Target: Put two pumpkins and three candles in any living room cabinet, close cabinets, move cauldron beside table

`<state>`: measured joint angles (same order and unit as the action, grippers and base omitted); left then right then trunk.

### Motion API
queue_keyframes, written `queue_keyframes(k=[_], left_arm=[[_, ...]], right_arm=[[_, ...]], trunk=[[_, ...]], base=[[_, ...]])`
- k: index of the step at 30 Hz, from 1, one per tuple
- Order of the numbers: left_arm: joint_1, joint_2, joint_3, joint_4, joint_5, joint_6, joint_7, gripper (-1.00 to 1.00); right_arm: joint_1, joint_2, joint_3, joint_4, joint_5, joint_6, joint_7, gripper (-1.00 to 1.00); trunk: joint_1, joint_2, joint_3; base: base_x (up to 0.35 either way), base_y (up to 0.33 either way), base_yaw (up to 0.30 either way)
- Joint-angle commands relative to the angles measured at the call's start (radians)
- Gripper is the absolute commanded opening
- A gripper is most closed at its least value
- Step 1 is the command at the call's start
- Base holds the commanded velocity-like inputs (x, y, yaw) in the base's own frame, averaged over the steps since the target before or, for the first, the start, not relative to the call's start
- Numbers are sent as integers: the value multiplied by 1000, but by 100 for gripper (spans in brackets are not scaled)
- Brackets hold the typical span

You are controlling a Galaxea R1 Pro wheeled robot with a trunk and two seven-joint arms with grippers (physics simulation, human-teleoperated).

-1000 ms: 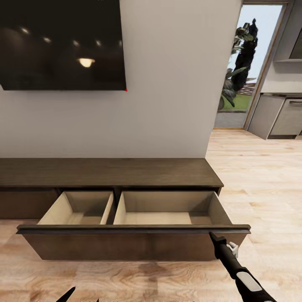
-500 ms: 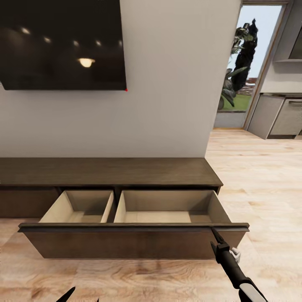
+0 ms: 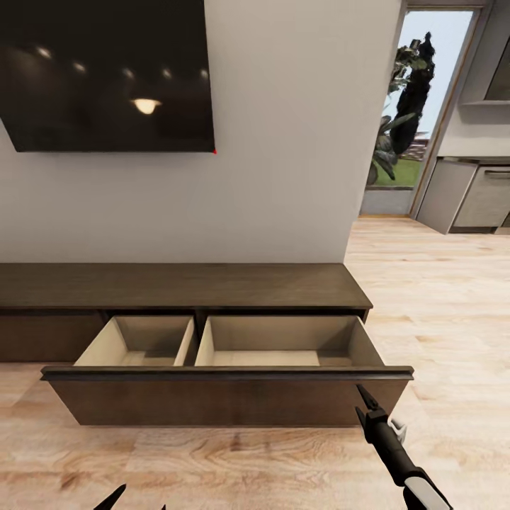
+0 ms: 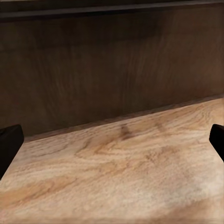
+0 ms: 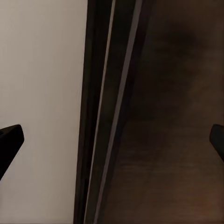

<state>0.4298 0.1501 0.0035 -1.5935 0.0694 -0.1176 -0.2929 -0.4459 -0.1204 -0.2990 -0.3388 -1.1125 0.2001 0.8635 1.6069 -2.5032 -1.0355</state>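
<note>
Standing pulled out with both beige compartments bare, the cabinet drawer awaits pumpkins and candles, while the right gripper, fingers spread wide, hovers at its front edge.

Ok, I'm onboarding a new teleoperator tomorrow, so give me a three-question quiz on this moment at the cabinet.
1. True or false: the cabinet drawer stands pulled out.
2. How many compartments does the open drawer show, and is anything visible in them?
3. Multiple choice: the right gripper is (A) inside the drawer, (B) just in front of the drawer front near its right end, (C) up at the TV.

Key:
1. True.
2. Two compartments, a narrower one on the left and a wider one on the right; nothing is visible in either.
3. B.
</note>
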Motion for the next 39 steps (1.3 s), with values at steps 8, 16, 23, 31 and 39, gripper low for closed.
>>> queue_keyframes(k=[8,16,23,31,39], left_arm=[[1,0,3,0,7,15,-5,100],[1,0,0,0,7,16,-5,100],[1,0,2,0,7,18,-5,100],[1,0,4,0,7,20,-5,100],[1,0,4,0,7,43,-5,100]], right_arm=[[-1,-1,40,-51,-8,81,24,100],[-2,-2,175,-164,-7,153,38,100],[-41,-1,263,-210,21,299,27,100],[-73,4,292,-243,112,386,13,100],[-66,15,297,-426,177,378,35,100]], trunk=[[-1,0,11],[-5,2,42],[-18,24,67],[-49,80,92],[-80,136,117]], base=[[-2,0,0],[0,0,0],[0,0,0],[0,0,0],[0,0,0]])
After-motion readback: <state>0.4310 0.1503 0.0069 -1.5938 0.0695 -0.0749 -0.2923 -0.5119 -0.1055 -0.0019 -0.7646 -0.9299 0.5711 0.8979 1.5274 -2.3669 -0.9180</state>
